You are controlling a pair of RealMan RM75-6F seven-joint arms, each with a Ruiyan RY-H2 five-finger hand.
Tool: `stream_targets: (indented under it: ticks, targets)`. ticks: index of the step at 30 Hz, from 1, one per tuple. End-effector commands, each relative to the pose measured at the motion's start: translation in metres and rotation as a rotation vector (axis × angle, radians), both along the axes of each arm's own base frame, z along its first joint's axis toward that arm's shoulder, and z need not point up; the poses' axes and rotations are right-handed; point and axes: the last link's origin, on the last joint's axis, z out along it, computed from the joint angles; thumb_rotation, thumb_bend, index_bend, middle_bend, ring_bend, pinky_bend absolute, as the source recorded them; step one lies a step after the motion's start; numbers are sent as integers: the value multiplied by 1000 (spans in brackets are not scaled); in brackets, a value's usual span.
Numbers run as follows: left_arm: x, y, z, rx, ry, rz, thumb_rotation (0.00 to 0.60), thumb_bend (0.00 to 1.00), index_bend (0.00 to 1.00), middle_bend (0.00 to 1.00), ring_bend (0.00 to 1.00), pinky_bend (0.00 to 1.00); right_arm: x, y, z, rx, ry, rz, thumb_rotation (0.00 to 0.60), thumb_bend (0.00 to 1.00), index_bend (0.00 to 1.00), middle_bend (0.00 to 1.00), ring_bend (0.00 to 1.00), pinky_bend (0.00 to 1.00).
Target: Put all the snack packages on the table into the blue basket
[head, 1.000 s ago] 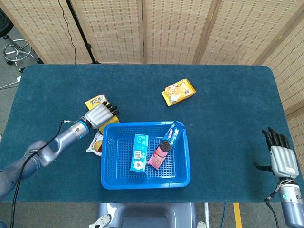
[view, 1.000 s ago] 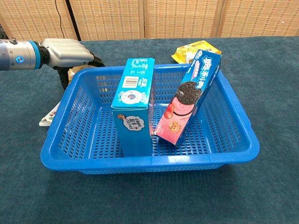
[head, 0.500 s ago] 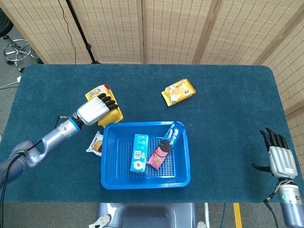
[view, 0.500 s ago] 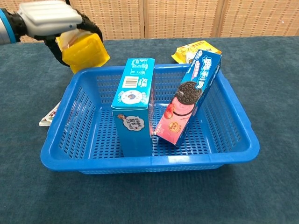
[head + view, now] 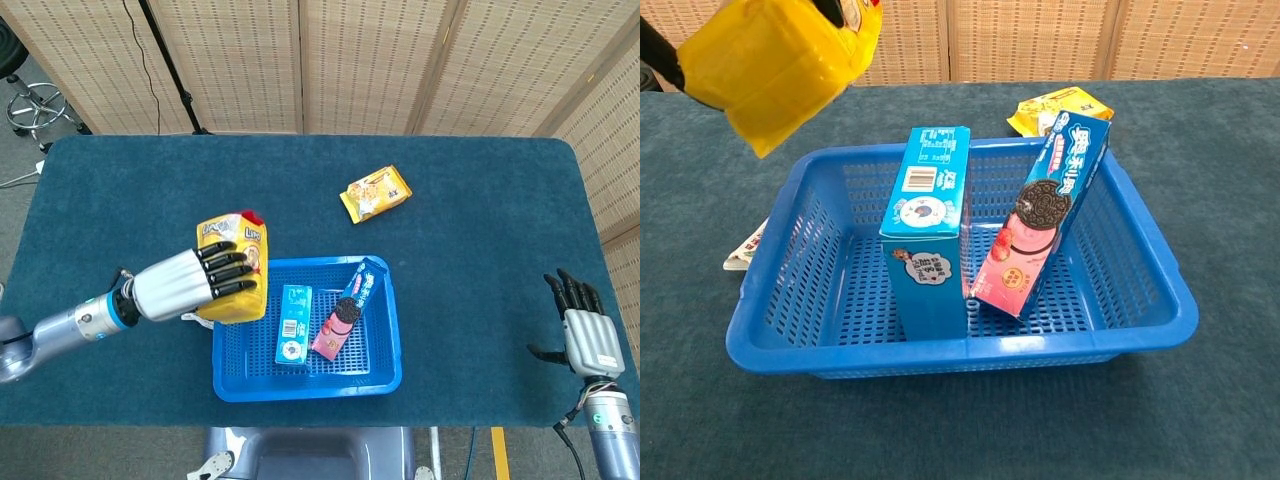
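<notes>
My left hand (image 5: 178,284) grips a yellow snack bag (image 5: 234,266) and holds it raised above the left rim of the blue basket (image 5: 391,330). In the chest view the yellow bag (image 5: 770,58) hangs at the top left, over the basket (image 5: 1140,240); only dark fingertips (image 5: 830,8) show there. Inside the basket stand a blue box (image 5: 293,322) (image 5: 925,228) and a blue-pink cookie box (image 5: 347,307) (image 5: 1045,215). Another yellow snack pack (image 5: 376,193) (image 5: 1052,107) lies beyond the basket. My right hand (image 5: 583,327) hovers open at the far right, empty.
A small flat white packet (image 5: 745,248) lies on the table just left of the basket, hidden in the head view by my left hand. The blue cloth table (image 5: 480,220) stretches to wicker screens behind. A stool (image 5: 35,105) stands at the far left.
My left hand has lifted the yellow bag off the table and carried it up and right, toward the basket's left side. The right hand has barely shifted.
</notes>
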Motion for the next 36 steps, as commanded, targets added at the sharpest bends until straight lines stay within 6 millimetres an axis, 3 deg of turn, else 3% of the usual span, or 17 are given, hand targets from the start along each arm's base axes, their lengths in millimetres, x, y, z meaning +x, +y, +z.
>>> stream_targets:
  ticks: [1, 7, 15, 17, 19, 21, 23, 25, 29, 33, 36]
  targets:
    - [-2, -22, -3, -44, 53, -57, 600, 320, 650, 585, 585, 639, 0, 0, 1, -2, -2, -1, 600, 0, 0, 0, 0, 0]
    - [-7, -37, -19, -89, 140, -93, 600, 320, 653, 585, 588, 639, -1, 0, 3, -8, -6, -5, 600, 0, 0, 0, 0, 0]
    - [-15, -30, -38, -110, 229, -53, 600, 320, 653, 585, 582, 639, -4, -3, 3, -7, -14, -28, 600, 0, 0, 0, 0, 0]
    - [-11, -27, -60, -134, 230, -25, 600, 319, 653, 568, 522, 597, -5, -2, 1, 3, -14, -29, 600, 0, 0, 0, 0, 0]
    - [-9, -24, -73, -126, 235, -8, 600, 314, 637, 490, 382, 462, -4, -2, 1, 4, -13, -25, 600, 0, 0, 0, 0, 0]
    - [-10, -19, -86, -105, 287, 36, 600, 305, 467, 266, 162, 227, -3, -2, 2, 1, -15, -24, 600, 0, 0, 0, 0, 0]
    - [-8, -17, -92, -106, 318, 82, 600, 270, 112, 27, 5, 22, -4, -1, 4, -3, -16, -25, 600, 0, 0, 0, 0, 0]
    - [-1, -19, -92, -114, 298, 111, 600, 214, 0, 0, 0, 0, -4, -1, 5, -8, -19, -28, 600, 0, 0, 0, 0, 0]
    - [4, -20, -83, -115, 234, 144, 600, 80, 0, 0, 0, 0, -6, -1, 7, -13, -20, -33, 600, 0, 0, 0, 0, 0]
    - [5, -23, -70, -130, 193, 181, 600, 31, 0, 0, 0, 0, -6, -2, 6, -8, -22, -31, 600, 0, 0, 0, 0, 0]
    - [6, -23, -46, -137, 118, 238, 600, 10, 0, 0, 0, 0, -4, -1, 5, -2, -23, -26, 600, 0, 0, 0, 0, 0]
